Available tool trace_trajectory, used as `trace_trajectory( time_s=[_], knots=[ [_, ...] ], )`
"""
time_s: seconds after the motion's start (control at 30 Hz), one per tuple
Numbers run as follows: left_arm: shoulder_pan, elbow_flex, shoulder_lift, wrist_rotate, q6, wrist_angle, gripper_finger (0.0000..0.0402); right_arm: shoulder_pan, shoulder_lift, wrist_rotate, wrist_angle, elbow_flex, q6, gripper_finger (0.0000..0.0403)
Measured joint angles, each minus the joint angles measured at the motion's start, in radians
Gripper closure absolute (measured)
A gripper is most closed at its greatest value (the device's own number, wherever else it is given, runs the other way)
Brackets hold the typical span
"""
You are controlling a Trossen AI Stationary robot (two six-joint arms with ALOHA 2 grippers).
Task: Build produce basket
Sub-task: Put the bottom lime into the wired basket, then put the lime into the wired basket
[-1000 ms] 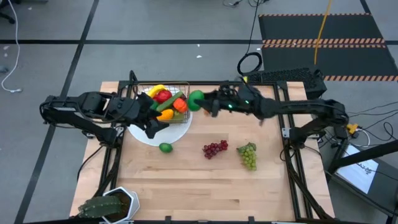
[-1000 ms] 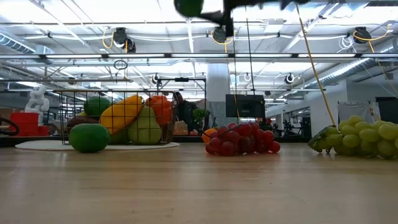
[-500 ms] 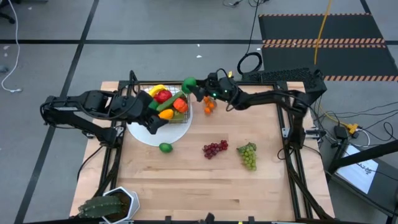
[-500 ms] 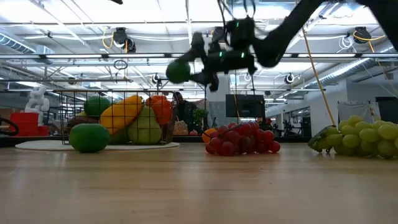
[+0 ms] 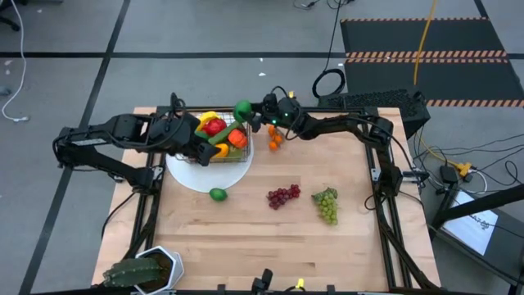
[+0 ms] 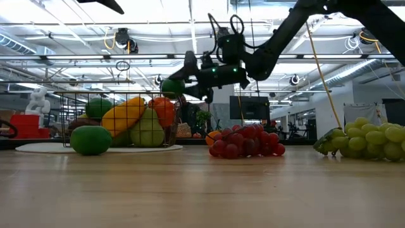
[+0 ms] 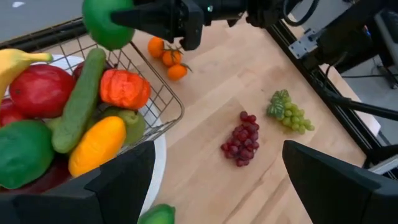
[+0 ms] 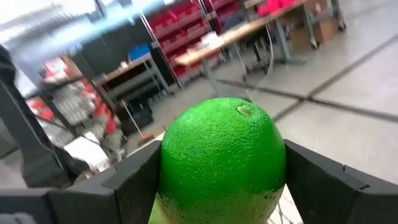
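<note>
The wire basket (image 5: 239,156) stands on a white plate (image 5: 205,176) at the table's far left. It is filled with produce: red apples, a banana, a cucumber, an orange pepper, a mango and green fruit. My right gripper (image 5: 250,113) reaches in from the right, shut on a green lime (image 5: 243,110) that hangs in the air above the basket's far right corner (image 7: 163,93). My left gripper (image 7: 217,174) hovers open over the basket's near left side, with nothing between its fingers. My right gripper pinches the lime between its two fingers, one on each opposite side (image 8: 169,168). The fingers (image 8: 127,183) lie level and come from the table's right. The lime is lifted clear, a little higher than the basket's rim (image 6: 126,95).
A second lime (image 5: 218,194) lies on the table just off the plate's near edge. Small oranges (image 5: 275,139) sit right of the basket. Red grapes (image 5: 282,196) and green grapes (image 5: 327,204) lie mid-table. A potted plant (image 5: 143,270) stands at the near left corner.
My right gripper has carried the lime down and toward the table's far left, from high above the oranges to just over the basket's far right corner, slowing at the end. My left gripper has swung a little toward the far edge over the basket and stayed open.
</note>
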Motion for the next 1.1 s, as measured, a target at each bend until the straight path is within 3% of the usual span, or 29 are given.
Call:
trace_trajectory(
  time_s=[0.13,0.27,0.4,0.53,0.77,0.97,1.1],
  knots=[
    [0.017,0.0,0.0,0.0,0.011,-0.004,0.005,0.0,0.0,-0.003,-0.018,0.0,-0.011,0.0098],
    [0.031,0.0,0.0,0.0,0.03,-0.005,0.005,-0.003,-0.011,-0.018,-0.033,0.0,-0.054,0.0059],
    [0.045,0.0,0.0,0.0,0.044,-0.007,0.005,-0.017,-0.016,-0.105,-0.022,0.002,-0.035,0.0014],
    [0.054,0.0,0.0,0.0,0.07,-0.016,0.005,-0.021,-0.024,-0.184,-0.021,0.002,-0.014,0.001],
    [0.055,0.0,0.0,-0.001,0.076,-0.124,0.005,0.001,-0.174,-0.19,-0.116,0.001,-0.108,0.0011],
    [0.041,-0.062,-0.002,-0.005,0.184,-0.181,0.005,0.023,-0.371,-0.187,-0.367,0.001,-0.15,0.0011],
    [0.04,-0.152,-0.009,0.112,0.288,-0.169,0.0051,0.063,-0.5,-0.173,-0.552,0.001,-0.077,0.0012]
  ],
)
